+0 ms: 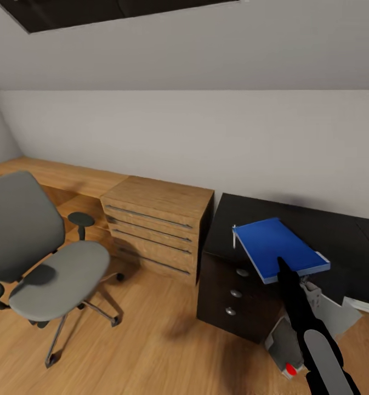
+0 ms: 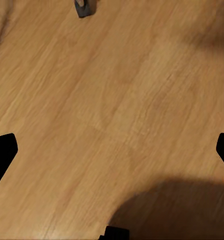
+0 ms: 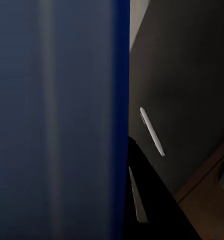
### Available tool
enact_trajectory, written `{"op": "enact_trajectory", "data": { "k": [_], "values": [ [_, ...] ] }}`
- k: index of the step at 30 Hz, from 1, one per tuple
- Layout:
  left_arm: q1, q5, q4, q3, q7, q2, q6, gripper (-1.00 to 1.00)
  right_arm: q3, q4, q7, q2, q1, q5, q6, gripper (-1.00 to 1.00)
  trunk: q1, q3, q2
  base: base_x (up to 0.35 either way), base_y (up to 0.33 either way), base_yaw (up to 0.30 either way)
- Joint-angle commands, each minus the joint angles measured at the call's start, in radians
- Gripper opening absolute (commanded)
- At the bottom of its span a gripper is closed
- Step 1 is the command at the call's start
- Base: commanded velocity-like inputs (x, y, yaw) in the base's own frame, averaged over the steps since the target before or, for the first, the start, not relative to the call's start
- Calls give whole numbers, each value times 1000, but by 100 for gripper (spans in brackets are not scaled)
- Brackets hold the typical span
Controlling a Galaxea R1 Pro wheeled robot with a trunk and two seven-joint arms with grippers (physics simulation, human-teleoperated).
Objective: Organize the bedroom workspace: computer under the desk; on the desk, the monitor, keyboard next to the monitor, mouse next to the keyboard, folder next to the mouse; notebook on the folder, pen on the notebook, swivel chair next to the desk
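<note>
The bright blue folder [image 1: 277,247] hangs tilted over the left end of the black desk [image 1: 338,230], with my right gripper [image 1: 283,267] shut on its near edge. In the right wrist view the folder [image 3: 52,120] covers the left half, and beyond it the thin white pen [image 3: 152,131] lies on the desk top [image 3: 192,75]. The grey swivel chair [image 1: 58,274] stands at the left on the wooden floor, its seat bare. My left gripper [image 2: 112,150] is open, pointing down at the floor with nothing between its black fingertips [image 2: 2,155].
A light wooden drawer chest [image 1: 157,219] stands against the wall between the chair and the desk. The desk's black drawers [image 1: 233,296] face the floor space in front. Pale grey shapes [image 1: 338,315] under the desk are partly hidden by my right arm. A chair caster [image 2: 82,7] is near my left gripper.
</note>
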Motion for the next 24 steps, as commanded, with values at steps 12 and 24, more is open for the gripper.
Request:
{"op": "enact_trajectory", "data": {
  "k": [12, 24],
  "values": [
    [0, -2, 6, 2, 2, 0, -2, 100, -16, -1, -5, -1, -1, -9, -12, -100, 0, 10, 0, 0, 0, -252],
    [0, -3, 6, 2, 1, 0, -1, 100, -39, -1, -6, -2, 0, -9, -14, -100, -19, 37, 35, 0, 0, -242]
  ]
}}
